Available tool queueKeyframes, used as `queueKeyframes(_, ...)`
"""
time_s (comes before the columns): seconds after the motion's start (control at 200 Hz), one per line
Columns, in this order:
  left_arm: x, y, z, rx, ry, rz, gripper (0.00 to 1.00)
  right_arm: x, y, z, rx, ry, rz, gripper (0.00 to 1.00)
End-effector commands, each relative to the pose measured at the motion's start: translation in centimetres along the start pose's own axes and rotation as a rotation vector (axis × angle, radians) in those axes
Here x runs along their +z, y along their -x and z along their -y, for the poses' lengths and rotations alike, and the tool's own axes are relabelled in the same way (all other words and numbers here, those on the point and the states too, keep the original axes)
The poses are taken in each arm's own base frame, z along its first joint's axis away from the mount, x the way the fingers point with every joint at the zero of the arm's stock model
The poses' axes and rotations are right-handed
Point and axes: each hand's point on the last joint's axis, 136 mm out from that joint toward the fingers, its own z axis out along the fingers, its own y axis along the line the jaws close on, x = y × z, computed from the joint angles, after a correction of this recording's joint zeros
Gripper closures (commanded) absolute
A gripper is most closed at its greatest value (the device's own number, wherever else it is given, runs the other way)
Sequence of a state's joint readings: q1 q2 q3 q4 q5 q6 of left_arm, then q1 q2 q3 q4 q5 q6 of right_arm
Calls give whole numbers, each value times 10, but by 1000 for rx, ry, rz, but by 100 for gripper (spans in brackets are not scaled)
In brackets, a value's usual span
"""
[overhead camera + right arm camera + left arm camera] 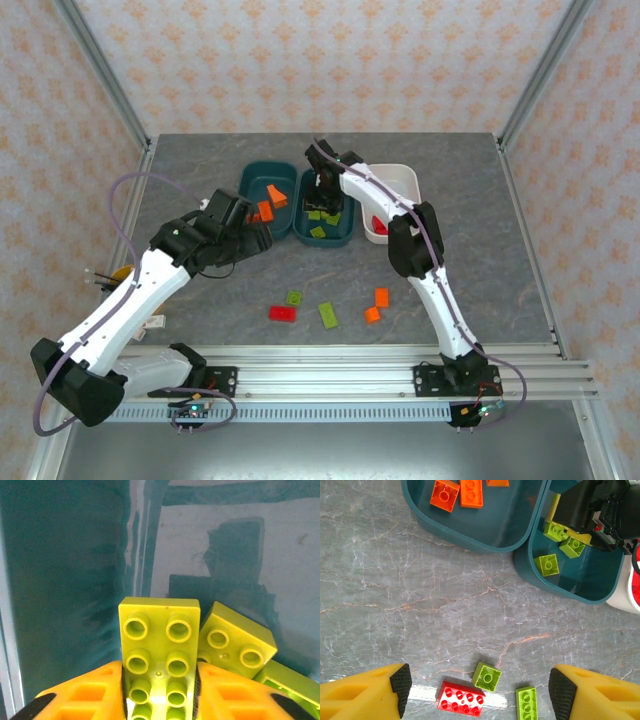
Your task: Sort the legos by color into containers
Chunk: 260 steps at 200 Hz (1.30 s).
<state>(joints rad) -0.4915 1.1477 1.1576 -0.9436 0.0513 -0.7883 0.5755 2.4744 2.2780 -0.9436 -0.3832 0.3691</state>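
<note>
Two dark teal containers and a white one stand at the back. My right gripper reaches down inside the right teal container, shut on an olive-green lego that lies beside other green ones. Orange legos lie in the left teal container. My left gripper hangs open above the table, over a red lego, a square green one and a long green one. Two orange legos lie further right.
Red legos sit in the white container. A yellow object lies at the table's left edge behind the left arm. A metal rail runs along the near edge. Bare grey tabletop surrounds the loose legos.
</note>
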Motion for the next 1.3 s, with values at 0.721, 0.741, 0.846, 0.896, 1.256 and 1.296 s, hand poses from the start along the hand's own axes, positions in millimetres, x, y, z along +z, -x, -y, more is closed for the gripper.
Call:
queueKeyframes(0.721, 29, -41, 65, 133, -100, -174, 28, -180, -55, 25, -20, -123, 327, 48)
queueKeyframes(0.741, 31, -44, 70, 147, -104, -186, 28, -181, -64, 32, -10, -137, 327, 48)
queueKeyframes(0.846, 43, -67, 94, 230, -112, -250, 29, -189, -114, 68, 58, -188, 319, 48)
queueKeyframes(0.896, 51, -79, 105, 267, -104, -279, 29, -193, -139, 84, 92, -208, 312, 48)
queueKeyframes(1.256, 117, -164, 172, 414, 20, -433, 26, -241, -259, 165, 262, -217, 290, 40)
queueKeyframes(1.296, 123, -171, 179, 424, 29, -436, 25, -249, -266, 171, 271, -215, 300, 39)
